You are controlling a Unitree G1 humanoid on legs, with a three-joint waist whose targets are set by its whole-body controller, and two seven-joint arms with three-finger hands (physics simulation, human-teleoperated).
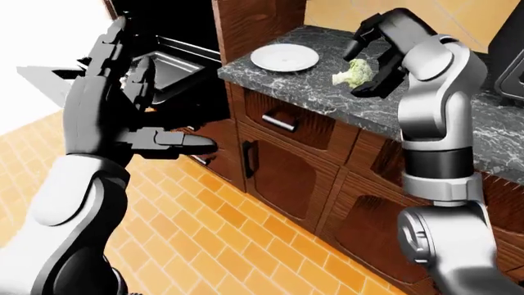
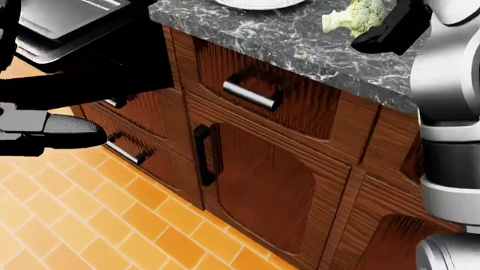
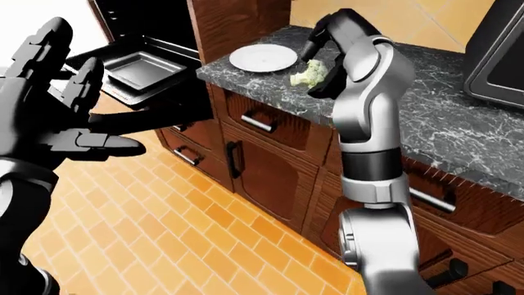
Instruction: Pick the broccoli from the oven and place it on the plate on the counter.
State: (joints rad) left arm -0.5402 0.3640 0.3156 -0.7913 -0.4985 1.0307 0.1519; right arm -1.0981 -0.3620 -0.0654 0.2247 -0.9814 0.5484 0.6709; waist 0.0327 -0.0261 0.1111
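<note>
Broccoli is out of the oven and carried in my right hand; entries run from nearest to farthest.

Left hand: nearest the cameras, raised at the left of the left-eye view, palm upright, fingers spread, thumb pointing right. It holds nothing. I judge it is kept up and clear of the open oven door as a counterweight, not for any grasp.

Right arm: rises from the bottom right, forearm near vertical, wrist bent so the hand arches over the counter. Dark fingers are curled about the broccoli, stalk pointing left. Whether the floret rests on the stone or hangs just above it, I cannot tell.

Plate: farther along the counter to the left, white, bare, near the broccoli but apart from it. Judgement: the hand stays arched so it can pass over the rim; placing not yet done.

Baking tray sits in the open oven at upper left.
</note>
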